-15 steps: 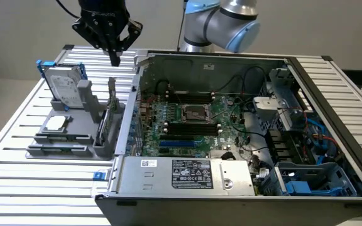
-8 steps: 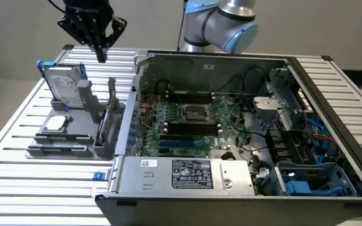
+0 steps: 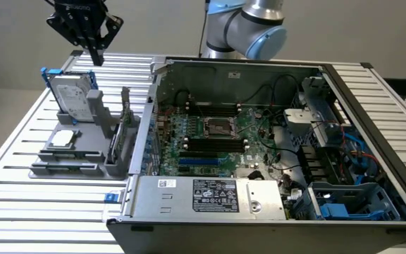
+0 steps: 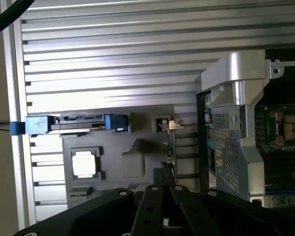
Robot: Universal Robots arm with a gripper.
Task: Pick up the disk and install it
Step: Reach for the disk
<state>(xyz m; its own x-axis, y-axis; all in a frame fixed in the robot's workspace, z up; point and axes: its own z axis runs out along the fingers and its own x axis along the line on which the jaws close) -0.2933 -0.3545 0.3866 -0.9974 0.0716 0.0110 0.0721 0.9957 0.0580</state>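
The disk [image 3: 72,98] is a silver-grey hard drive with a white label, clipped in a thin blue frame. It stands on edge at the far end of a grey holder [image 3: 76,153] on the slatted table. My black gripper [image 3: 95,58] hangs above it and slightly toward the computer case, shut with nothing in it, well clear of the disk. In the wrist view the disk [image 4: 78,124] shows edge-on from above with blue frame ends on both sides. My shut gripper [image 4: 163,174] points at the holder [image 4: 137,162] beside it.
An open computer case [image 3: 274,148] with its motherboard fills the exterior view's right; a long silver power-supply box [image 3: 210,198] lies along its near side. The holder also carries a small square chip [image 3: 62,138] and an upright card [image 3: 124,124]. The slatted table [image 3: 19,211] surrounds them.
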